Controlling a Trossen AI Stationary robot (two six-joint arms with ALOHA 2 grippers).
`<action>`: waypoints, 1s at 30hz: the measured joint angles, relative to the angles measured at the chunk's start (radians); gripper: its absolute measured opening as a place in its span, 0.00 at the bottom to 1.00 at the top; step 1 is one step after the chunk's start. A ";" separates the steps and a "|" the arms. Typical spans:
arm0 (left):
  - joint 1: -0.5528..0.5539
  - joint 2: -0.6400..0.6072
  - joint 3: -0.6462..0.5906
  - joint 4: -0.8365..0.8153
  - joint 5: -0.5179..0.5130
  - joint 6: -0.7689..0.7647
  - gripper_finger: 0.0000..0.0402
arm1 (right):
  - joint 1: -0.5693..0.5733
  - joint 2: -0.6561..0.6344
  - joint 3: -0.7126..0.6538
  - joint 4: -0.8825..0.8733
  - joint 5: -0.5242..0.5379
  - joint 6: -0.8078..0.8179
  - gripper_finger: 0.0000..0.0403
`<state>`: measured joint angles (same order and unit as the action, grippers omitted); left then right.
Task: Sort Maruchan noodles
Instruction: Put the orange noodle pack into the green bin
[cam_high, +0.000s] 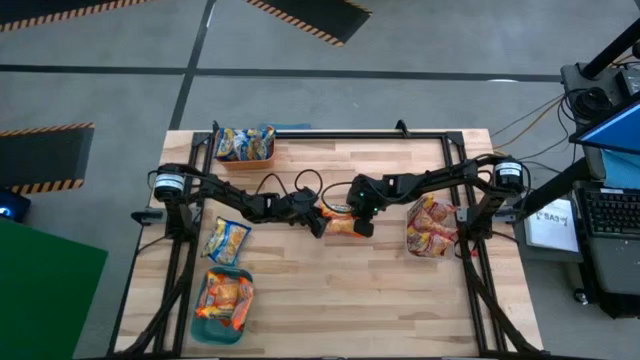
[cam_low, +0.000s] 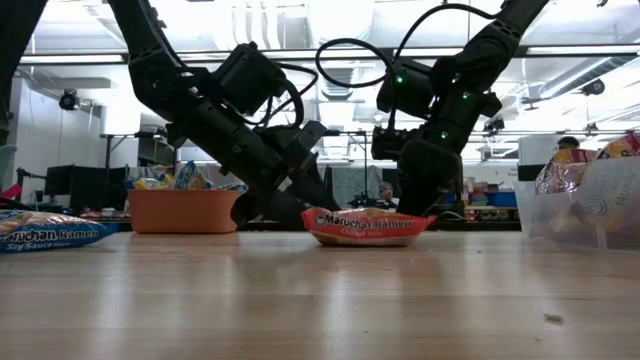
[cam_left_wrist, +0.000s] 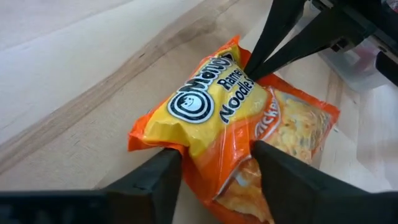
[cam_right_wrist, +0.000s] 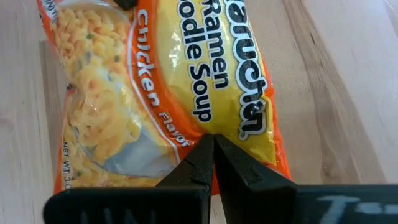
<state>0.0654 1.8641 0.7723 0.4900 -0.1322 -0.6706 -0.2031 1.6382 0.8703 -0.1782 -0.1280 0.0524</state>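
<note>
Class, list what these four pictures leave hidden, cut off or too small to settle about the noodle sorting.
- High view: both end effectors cover the orange packet; its print is too small.
- Low view: blue packet cut by the edge.
- Right wrist view: packet top cut off.
- High view: teal bin packet count unclear, overlapping.

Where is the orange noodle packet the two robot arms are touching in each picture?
High view: orange noodle packet at table centre, between both grippers.
Low view: centre, lying on the table.
Left wrist view: fills the middle.
Right wrist view: fills the upper part.
Shared landmark: the right gripper, shut on the packet's edge.
</note>
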 joint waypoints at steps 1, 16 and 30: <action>0.000 0.000 0.000 0.000 0.000 0.001 0.42 | 0.000 0.000 0.000 0.001 0.000 -0.001 0.02; 0.000 -0.049 0.000 -0.019 0.042 0.158 0.03 | -0.021 -0.254 0.000 -0.038 -0.002 -0.103 0.02; -0.028 -0.355 0.000 -0.098 0.100 0.463 0.01 | -0.139 -0.476 -0.021 -0.007 0.000 -0.185 0.02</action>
<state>0.0372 1.5096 0.7719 0.3920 -0.0321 -0.2077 -0.3417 1.1622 0.8489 -0.1852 -0.1280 -0.1330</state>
